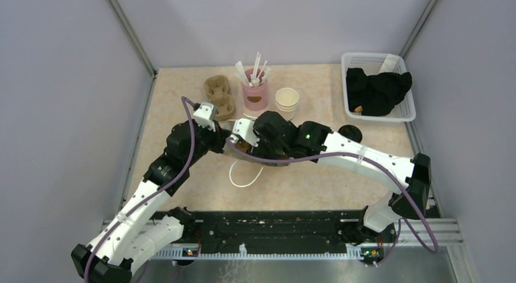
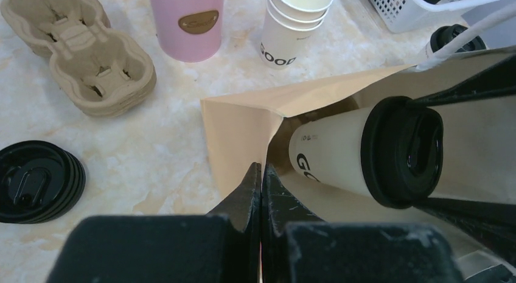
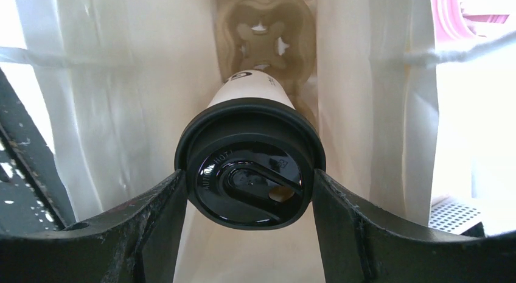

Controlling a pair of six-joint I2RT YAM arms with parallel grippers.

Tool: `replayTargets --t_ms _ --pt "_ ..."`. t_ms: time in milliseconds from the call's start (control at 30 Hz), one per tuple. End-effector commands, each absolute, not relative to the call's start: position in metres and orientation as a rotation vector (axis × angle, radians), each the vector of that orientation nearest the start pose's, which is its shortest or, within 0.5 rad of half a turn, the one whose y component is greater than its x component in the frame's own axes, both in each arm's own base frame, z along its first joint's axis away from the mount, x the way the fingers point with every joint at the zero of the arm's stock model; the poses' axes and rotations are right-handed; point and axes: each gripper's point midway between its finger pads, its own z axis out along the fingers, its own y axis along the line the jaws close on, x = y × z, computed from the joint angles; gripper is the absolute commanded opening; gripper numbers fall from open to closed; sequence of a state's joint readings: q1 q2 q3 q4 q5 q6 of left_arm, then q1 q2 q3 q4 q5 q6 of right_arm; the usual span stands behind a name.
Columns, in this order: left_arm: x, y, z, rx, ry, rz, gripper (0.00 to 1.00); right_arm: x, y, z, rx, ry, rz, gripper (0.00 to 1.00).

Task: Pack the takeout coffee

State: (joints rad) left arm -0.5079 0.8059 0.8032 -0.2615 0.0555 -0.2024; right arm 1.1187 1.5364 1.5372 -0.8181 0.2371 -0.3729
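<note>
We note the left arm (image 1: 146,198) and right arm (image 1: 365,158) both stretched in to mid-table. The left gripper (image 2: 261,173) is pinched tight on the rim of the paper bag (image 2: 237,128); the right gripper (image 3: 246,188) clamps the lid of a takeout coffee (image 3: 249,91) inside the bag. The cup's long axis runs along the fingers, lid toward the wrist, base toward the pulp carrier (image 3: 268,33) deeper in.

pulp carriers (image 2: 91,64), a pink cup (image 2: 187,21), lidless cups (image 2: 289,33) and black lids (image 2: 36,181) stand on the table (image 2: 152,149).
</note>
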Motion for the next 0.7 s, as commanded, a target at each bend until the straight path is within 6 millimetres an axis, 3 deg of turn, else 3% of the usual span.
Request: replayTargets --t_ms 0,367,533,667 --pt "0.261 -0.169 0.287 0.319 1.686 -0.587 0.0 0.231 0.331 0.258 -1.466 1.673 0.055 0.37" --pt "0.245 -0.162 0.266 0.333 1.664 -0.592 0.0 0.231 0.332 0.234 -1.581 1.607 0.01 0.35" --pt "0.242 -0.16 0.257 0.349 1.658 -0.582 0.0 0.244 0.326 0.226 -1.583 1.615 -0.117 0.36" --pt "0.241 -0.16 0.245 0.38 1.668 -0.566 0.0 0.251 0.326 0.23 -1.557 1.612 -0.18 0.35"
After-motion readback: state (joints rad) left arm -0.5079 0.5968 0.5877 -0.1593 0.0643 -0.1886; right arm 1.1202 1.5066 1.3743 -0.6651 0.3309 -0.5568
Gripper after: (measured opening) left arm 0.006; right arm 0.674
